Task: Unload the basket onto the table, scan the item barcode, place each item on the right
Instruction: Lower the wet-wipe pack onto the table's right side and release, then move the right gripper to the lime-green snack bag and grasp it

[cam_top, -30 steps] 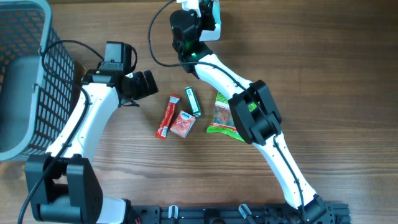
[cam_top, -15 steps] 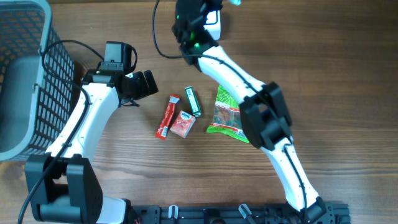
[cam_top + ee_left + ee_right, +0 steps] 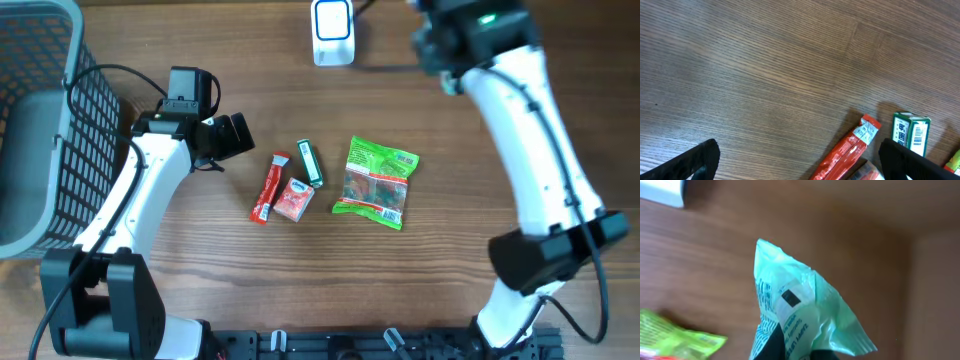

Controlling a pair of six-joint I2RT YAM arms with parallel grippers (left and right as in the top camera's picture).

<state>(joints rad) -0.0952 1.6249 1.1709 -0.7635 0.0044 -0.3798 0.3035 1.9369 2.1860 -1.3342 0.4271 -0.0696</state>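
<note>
Right pincer [image 3: 796,349] grips a pale green packet [image 3: 805,317] by its edge, near the scanner [image 3: 331,30]; crumpled film could spoil the read.

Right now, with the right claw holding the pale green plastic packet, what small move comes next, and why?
Probably swing the right claw away from the white and blue scanner and release the packet on the right. The pale green plastic packet is pinched, and the scanner already sits off at the wrist view's top-left corner.
</note>
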